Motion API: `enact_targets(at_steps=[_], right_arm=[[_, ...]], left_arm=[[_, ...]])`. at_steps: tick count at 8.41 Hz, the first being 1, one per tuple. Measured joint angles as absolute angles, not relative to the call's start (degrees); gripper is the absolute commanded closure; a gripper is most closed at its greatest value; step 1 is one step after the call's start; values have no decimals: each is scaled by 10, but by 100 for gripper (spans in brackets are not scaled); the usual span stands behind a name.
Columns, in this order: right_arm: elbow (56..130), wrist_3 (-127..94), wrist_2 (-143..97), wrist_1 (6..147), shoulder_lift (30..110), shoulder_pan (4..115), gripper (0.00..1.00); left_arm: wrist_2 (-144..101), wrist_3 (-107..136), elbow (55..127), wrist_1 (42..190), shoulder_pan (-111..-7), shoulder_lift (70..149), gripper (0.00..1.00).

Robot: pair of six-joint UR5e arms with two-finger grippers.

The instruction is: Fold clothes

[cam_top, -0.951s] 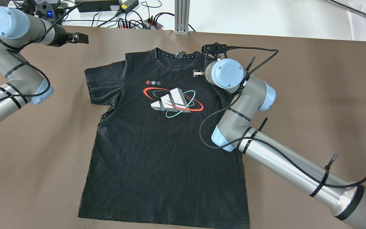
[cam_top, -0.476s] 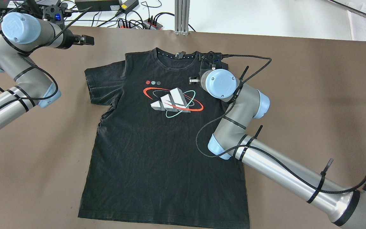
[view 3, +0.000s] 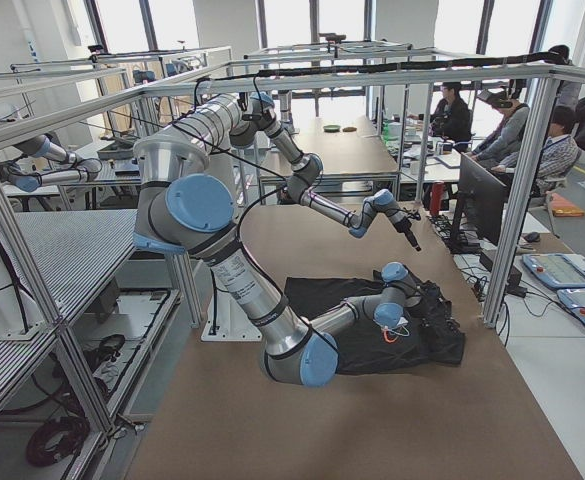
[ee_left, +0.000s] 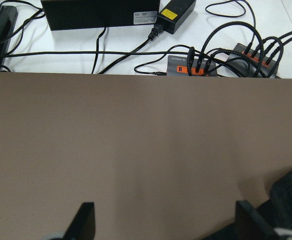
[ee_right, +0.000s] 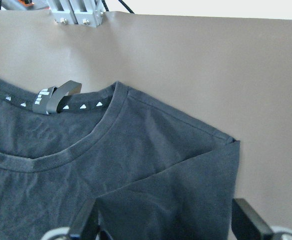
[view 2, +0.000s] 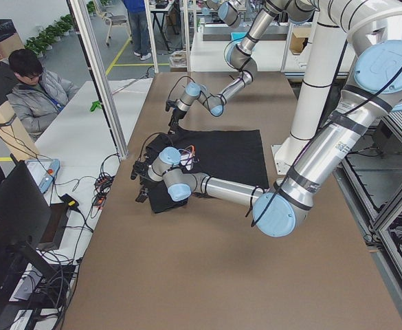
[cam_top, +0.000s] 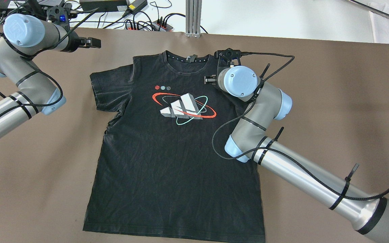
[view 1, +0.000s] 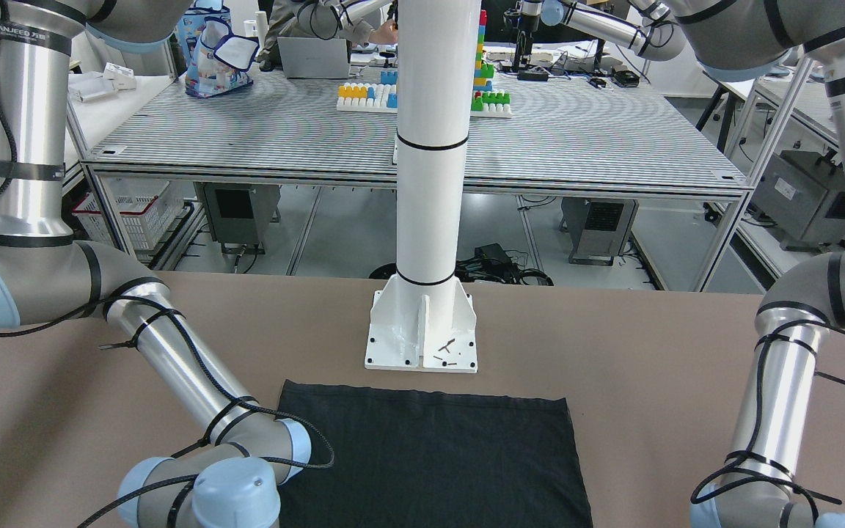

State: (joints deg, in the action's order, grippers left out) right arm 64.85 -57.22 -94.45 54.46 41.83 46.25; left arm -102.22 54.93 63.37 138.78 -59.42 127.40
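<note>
Black shirt (cam_top: 167, 152) flat, print up, ready to fold.
R gripper (ee_right: 163, 222) apart over shoulder, 1 o'clock, prob. for a pinch; L gripper (ee_left: 163, 222) apart, clear at 10 o'clock.

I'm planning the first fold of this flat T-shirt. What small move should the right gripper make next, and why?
Probably lower the right gripper straight down onto the T-shirt at its shoulder and close. It stands open above the fabric there, gripping nothing, while the left gripper hangs open over bare table.
</note>
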Motion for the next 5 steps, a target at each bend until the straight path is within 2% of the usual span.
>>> enact_targets(at_steps=[5], right_arm=[[650,-390,-1034,566,444,525,6]], left_arm=[[-1022,549,635,1388,-594,1275,0]])
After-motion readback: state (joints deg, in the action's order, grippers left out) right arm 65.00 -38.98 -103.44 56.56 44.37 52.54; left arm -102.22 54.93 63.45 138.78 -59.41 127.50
